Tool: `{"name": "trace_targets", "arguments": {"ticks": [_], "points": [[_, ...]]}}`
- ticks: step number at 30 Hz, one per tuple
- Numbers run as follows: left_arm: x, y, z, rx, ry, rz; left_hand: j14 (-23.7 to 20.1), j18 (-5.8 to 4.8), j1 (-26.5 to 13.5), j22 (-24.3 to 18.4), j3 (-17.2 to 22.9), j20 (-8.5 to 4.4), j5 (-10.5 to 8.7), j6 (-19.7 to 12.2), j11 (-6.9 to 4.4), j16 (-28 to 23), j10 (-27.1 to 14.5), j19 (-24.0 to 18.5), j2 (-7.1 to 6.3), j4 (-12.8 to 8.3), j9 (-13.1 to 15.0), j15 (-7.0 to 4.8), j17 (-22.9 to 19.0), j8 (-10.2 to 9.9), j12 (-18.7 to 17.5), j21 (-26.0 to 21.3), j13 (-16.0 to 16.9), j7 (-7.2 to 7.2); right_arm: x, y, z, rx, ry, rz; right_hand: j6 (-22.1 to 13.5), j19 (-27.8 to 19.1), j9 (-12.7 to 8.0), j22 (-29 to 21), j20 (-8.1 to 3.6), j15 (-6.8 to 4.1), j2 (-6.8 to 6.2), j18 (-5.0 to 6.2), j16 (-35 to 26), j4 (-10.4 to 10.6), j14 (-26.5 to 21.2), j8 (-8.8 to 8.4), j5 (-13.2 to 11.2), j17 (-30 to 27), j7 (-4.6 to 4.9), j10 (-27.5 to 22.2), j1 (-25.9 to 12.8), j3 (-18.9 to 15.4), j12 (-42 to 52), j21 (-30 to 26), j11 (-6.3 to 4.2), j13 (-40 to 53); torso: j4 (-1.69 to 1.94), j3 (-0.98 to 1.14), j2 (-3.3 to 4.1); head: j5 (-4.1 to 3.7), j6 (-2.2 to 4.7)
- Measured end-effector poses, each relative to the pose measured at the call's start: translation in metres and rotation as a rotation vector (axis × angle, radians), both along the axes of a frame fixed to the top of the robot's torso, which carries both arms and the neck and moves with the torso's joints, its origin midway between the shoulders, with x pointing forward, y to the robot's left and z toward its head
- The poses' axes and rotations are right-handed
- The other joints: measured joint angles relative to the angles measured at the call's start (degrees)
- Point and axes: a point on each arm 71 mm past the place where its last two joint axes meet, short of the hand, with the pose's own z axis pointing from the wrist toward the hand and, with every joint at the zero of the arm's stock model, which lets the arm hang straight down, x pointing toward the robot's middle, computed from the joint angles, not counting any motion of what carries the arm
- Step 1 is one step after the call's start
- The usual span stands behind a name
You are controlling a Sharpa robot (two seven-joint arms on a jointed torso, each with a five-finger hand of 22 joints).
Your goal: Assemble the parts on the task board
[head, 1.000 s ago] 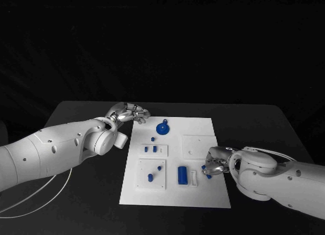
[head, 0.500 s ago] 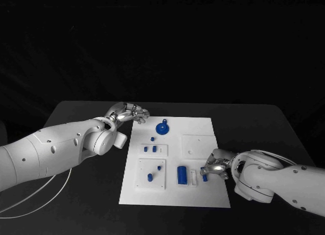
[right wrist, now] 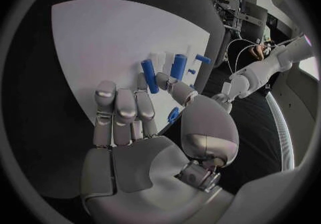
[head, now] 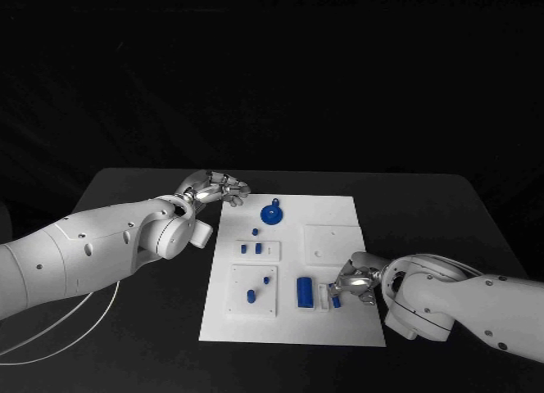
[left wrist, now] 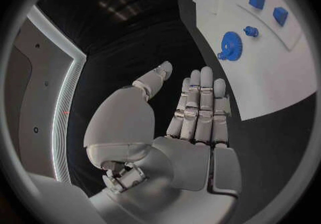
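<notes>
On the white rectangular task board (head: 298, 270), a small blue peg (right wrist: 149, 76) is pinched by the silver right hand (head: 356, 282) beside the blue cylinder (head: 306, 292); seating it likely follows. The silver left hand (head: 215, 190) hovers, fingers released.

Parts (head: 306, 292) on task board (head: 331, 332) (mid-table)

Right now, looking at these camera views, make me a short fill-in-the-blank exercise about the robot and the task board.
1. The task board is coloured ____.
2. The small parts on it, like the gear, are coloured ____.
3. The hand reaching over the board near the blue cylinder is the ____ hand.

Missing words: white; blue; right
</notes>
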Motion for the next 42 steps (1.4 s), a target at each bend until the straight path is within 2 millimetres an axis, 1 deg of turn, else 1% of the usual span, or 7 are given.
{"name": "trace_targets", "arguments": {"ticks": [12, 25, 30, 32, 33, 38, 42], "points": [[0.000, 0.000, 0.000, 0.000, 0.000, 0.000, 0.00, 0.00, 0.00, -0.01, 0.00, 0.00, 0.00, 0.00, 0.00, -0.22, 0.00, 0.00, 0.00, 0.00, 0.00, 0.00, 0.05, 0.00, 0.00, 0.00, 0.01, 0.00, -0.003, 0.009, -0.002, 0.026, 0.021, 0.008, 0.09, 0.08, 0.00, 0.00, 0.10, 0.02, 0.23, 0.00, 0.00, -0.46, 0.03, -0.18, 0.53, 0.00, 0.08, 0.21, -0.23, 0.15, 0.00, 0.00, -0.21, 0.00, 0.00, -0.01, 0.01, 0.09, -0.02], [0.000, 0.000, 0.000, 0.000, 0.001, -0.001, -0.04, 0.00, 0.00, 0.04, 0.00, 0.00, 0.00, 0.00, 0.00, -0.22, 0.00, 0.00, 0.00, 0.00, -0.05, -0.03, 0.10, 0.00, 0.00, 0.00, 0.01, 0.00, -0.001, 0.010, -0.003, 0.031, 0.027, 0.005, 0.09, 0.24, 0.21, 0.00, -0.03, 0.07, 0.25, -0.02, -0.27, -0.34, 0.05, 0.47, 0.44, -0.10, 0.07, 0.21, -0.25, -0.14, 0.00, -0.02, -0.21, 0.00, -0.03, 0.02, 0.00, 0.23, -0.01], [0.000, 0.000, 0.000, 0.000, 0.001, -0.001, -0.04, 0.00, 0.00, 0.03, 0.00, 0.00, 0.00, 0.00, 0.00, -0.22, 0.00, 0.00, 0.00, 0.00, -0.05, -0.04, 0.10, 0.00, 0.00, 0.00, 0.01, 0.00, 0.000, 0.011, -0.003, 0.032, 0.028, 0.007, 0.20, 0.33, -0.04, 0.00, -0.10, -0.05, 0.68, -0.03, -0.28, 0.83, -0.08, 0.15, -2.88, -0.10, -0.04, 0.21, -0.37, -1.32, 0.00, -0.02, -0.21, 0.00, -0.03, 0.01, 0.00, 0.26, 0.04], [0.000, 0.000, 0.000, 0.000, 0.001, -0.001, -0.04, 0.00, 0.00, 0.03, 0.00, 0.00, 0.00, 0.00, 0.00, -0.22, 0.00, 0.00, 0.00, 0.00, -0.04, -0.04, 0.13, 0.00, 0.00, 0.00, 0.01, 0.00, 0.000, 0.012, -0.003, 0.033, 0.028, 0.009, 0.27, 0.34, -0.09, 0.00, -0.10, -0.08, 0.67, -0.03, -0.33, 1.49, -0.10, 0.11, -5.51, -0.10, -0.11, 0.21, -0.38, -1.79, 0.11, -0.26, -0.21, 0.00, -0.03, 0.00, 0.00, 0.27, 0.04], [0.000, 0.000, 0.000, 0.000, 0.001, -0.001, -0.04, 0.00, 0.00, 0.03, 0.00, 0.00, 0.00, 0.00, 0.00, -0.22, 0.00, 0.00, 0.00, 0.00, -0.04, -0.04, 0.16, 0.00, 0.00, 0.00, 0.01, 0.00, 0.000, 0.012, -0.003, 0.033, 0.028, 0.010, 0.27, 0.42, -0.10, 0.00, -0.03, -0.11, 0.63, -0.03, -0.32, 2.27, -0.06, 0.11, -8.28, -0.08, -0.11, 0.21, -0.42, -1.62, 0.23, -0.26, -0.21, 0.00, -0.03, 0.00, 0.00, 0.29, 0.04], [0.000, 0.000, 0.000, 0.000, 0.002, -0.001, -0.04, 0.00, 0.00, 0.07, 0.00, 0.00, 0.00, 0.00, 0.00, -0.22, 0.00, 0.00, 0.00, 0.00, -0.04, -0.04, 0.16, 0.00, 0.00, 0.00, 0.01, 0.00, 0.001, 0.013, -0.004, 0.033, 0.028, 0.013, 0.30, 0.74, -0.19, 0.00, -0.33, -0.33, -1.20, -0.03, -0.32, 4.19, 0.15, -0.05, -14.50, 0.04, -0.14, 0.21, -2.34, -1.12, 0.23, -0.32, -0.21, 0.00, -0.03, -0.01, 0.00, 0.36, -0.07], [0.000, 0.000, 0.000, 0.000, 0.002, -0.001, -0.04, 0.00, 0.00, 0.08, 0.00, 0.00, 0.00, 0.00, 0.00, -0.22, 0.00, 0.00, 0.00, 0.00, -0.04, -0.04, 0.16, 0.00, 0.00, 0.00, 0.00, 0.00, 0.000, 0.013, -0.004, 0.033, 0.030, 0.015, 0.36, 0.93, -0.25, 0.00, -0.52, -0.33, -3.38, -0.03, -0.32, 5.47, 0.15, -0.18, -16.60, 0.03, -0.21, 0.21, -2.72, -0.95, 0.23, -0.34, -0.21, 0.00, -0.03, 0.00, -0.01, 0.40, -0.10]]}}
